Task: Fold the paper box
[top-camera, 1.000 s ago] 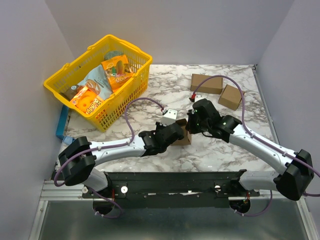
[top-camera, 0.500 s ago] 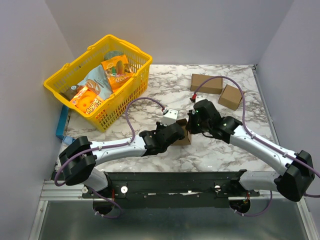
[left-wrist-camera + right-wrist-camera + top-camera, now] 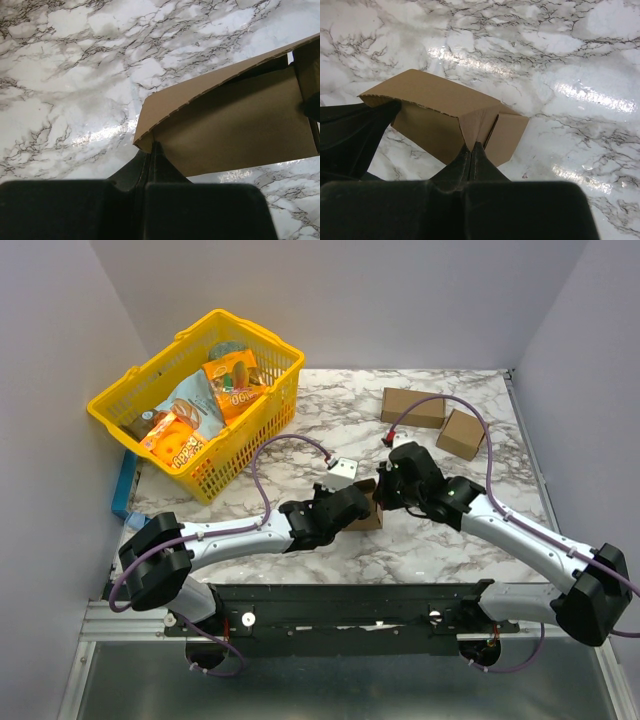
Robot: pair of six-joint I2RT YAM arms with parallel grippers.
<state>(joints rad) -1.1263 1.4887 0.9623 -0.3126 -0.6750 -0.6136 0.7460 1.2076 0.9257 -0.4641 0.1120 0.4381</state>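
- Near edge: both arms reach inward from their bases and meet mid-table.
- Mid-table, left gripper: jaws closed, pinching a corner of the paper box where a long wall meets its end.
- Beside it, right gripper: jaws closed too, nipping a folded crease at the other end of the same piece.
- The paper box sits between the two grippers, on or just above the marble table; cannot tell which.
- Progress, my read: long walls are up and one end panel is turned in, so it is roughly box-shaped. End flaps and tabs look untucked. Past halfway, not finished.
- Farther back, right: two cardboard cuboids, long and squarish.
- Far left: yellow basket of snack packets.
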